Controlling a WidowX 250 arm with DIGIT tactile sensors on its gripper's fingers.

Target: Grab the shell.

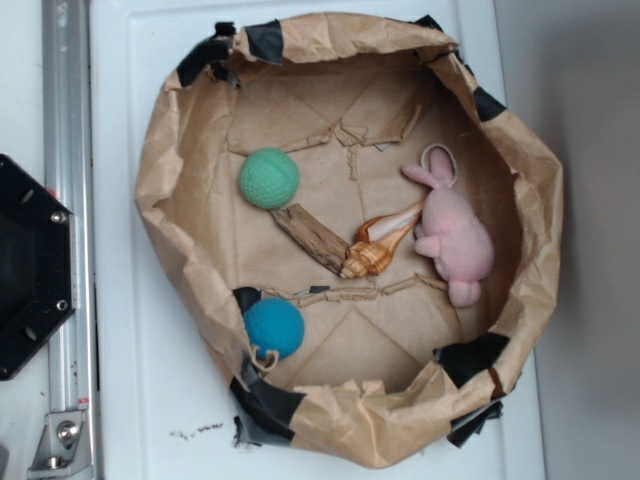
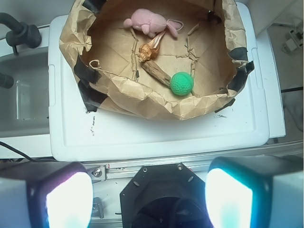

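The shell (image 1: pixel 378 243) is a glossy orange-tan spiral conch with brown stripes. It lies on the floor of a crumpled brown paper basin (image 1: pixel 160 170), between a wood piece and a pink bunny. In the wrist view the shell (image 2: pixel 149 49) shows far off at the top. My gripper (image 2: pixel 148 199) is open, its two pale pads wide apart at the bottom of the wrist view, with nothing between them. It hovers over the black robot base, well away from the basin. The exterior view does not show the gripper.
A flat brown wood piece (image 1: pixel 310 238) touches the shell's left side. A pink plush bunny (image 1: pixel 452 232) lies to its right. A green ball (image 1: pixel 268 178) and a blue ball (image 1: pixel 273 328) sit in the basin. The black base (image 1: pixel 30 265) and a metal rail (image 1: pixel 68 200) stand left.
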